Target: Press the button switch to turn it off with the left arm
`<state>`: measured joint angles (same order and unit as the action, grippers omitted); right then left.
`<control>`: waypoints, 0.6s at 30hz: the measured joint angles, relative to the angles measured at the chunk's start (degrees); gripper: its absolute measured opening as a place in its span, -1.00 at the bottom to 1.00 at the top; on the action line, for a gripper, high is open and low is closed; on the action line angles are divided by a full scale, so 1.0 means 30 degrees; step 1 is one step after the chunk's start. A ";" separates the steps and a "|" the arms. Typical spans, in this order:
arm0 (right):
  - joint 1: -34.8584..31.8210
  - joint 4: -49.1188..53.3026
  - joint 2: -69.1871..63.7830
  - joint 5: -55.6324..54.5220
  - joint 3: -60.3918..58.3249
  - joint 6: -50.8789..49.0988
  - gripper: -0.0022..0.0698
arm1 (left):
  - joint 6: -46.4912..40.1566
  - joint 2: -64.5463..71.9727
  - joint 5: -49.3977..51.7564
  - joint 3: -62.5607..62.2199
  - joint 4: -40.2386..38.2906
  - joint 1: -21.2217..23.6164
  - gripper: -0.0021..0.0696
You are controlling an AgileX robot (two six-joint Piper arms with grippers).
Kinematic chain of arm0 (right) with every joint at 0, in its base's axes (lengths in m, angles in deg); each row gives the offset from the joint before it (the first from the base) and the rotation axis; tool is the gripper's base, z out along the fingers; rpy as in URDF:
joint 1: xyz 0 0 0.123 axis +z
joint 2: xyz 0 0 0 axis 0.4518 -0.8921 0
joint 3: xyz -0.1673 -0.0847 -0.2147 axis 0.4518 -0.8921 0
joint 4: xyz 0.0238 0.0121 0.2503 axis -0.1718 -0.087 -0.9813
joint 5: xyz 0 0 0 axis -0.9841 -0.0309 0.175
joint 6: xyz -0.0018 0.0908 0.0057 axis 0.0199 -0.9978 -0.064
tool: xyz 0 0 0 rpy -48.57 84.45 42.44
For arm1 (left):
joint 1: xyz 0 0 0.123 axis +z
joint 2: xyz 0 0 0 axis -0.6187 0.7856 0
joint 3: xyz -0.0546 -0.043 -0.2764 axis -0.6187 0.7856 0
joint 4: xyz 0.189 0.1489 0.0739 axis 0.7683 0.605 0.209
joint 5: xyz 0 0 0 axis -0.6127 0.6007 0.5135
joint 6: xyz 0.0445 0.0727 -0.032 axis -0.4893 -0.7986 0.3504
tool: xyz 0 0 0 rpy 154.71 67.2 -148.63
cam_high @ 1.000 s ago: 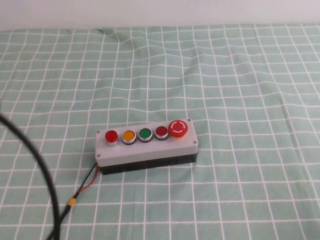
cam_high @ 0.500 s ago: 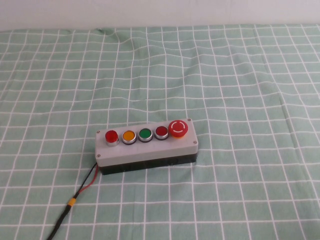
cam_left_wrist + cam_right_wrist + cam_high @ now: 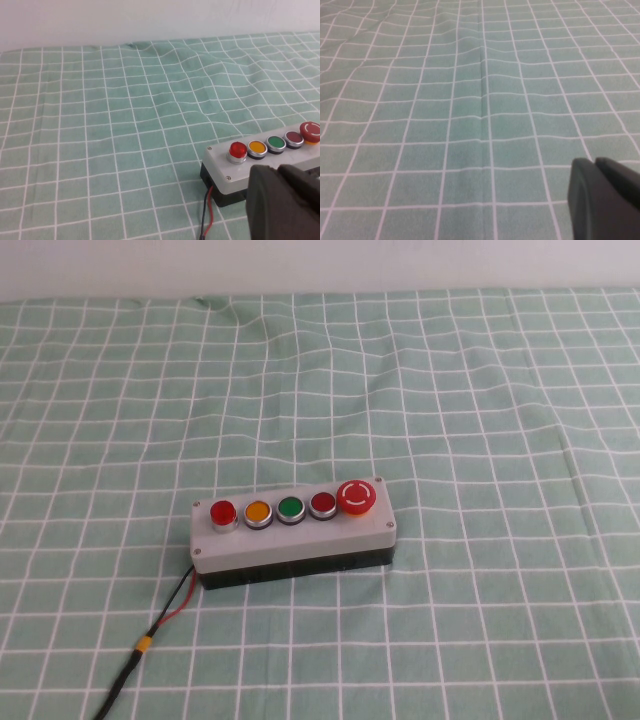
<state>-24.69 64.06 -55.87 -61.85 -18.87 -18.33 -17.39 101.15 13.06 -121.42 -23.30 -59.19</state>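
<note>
The button switch [image 3: 222,512] is a small bright red push button with a silver collar, at the left end of a five-button row on a grey box [image 3: 300,540]. It also shows in the left wrist view [image 3: 238,149], with the box [image 3: 225,169] under it. My left gripper [image 3: 277,172] is shut and empty, held on the near side of the box, apart from the button. My right gripper [image 3: 594,162] is shut and empty over bare cloth. Neither arm shows in the high view.
Along the row stand a yellow button [image 3: 257,511], a green button [image 3: 290,508], a darker red button [image 3: 322,504] and a large red mushroom button [image 3: 357,496]. Red and black wires [image 3: 170,605] run from the box toward the front edge. A green checked cloth [image 3: 450,390] covers the table.
A thick black cable that curved along the left edge of the high view one second ago has gone out of view. The box and buttons have not moved.
</note>
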 joint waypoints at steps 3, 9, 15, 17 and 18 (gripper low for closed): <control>0.0000 0.0000 0.0000 0.0000 0.0000 0.0000 -0.99 | 0.0000 0.0000 0.0000 0.0000 0.0000 0.0000 -0.95; 0.0000 0.0000 0.0000 0.0000 0.0000 0.0000 -0.99 | 0.0000 -0.0037 -0.1423 0.0541 0.0016 0.0000 -0.95; 0.0000 0.0000 0.0000 0.0000 0.0000 0.0000 -0.99 | 0.0000 -0.1017 -0.7630 0.4164 0.0016 0.0534 -0.95; 0.0000 0.0000 0.0000 0.0000 0.0000 0.0000 -0.99 | -0.0039 -0.1541 -0.9676 0.5815 0.0016 0.1095 -0.95; 0.0000 0.0000 0.0000 0.0000 0.0000 0.0000 -0.99 | -0.0039 -0.1773 -1.0406 0.6476 0.0016 0.1346 -0.95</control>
<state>-24.69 64.06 -55.87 -61.85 -18.87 -18.33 -17.51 95.83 -18.16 -101.99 -23.25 -55.16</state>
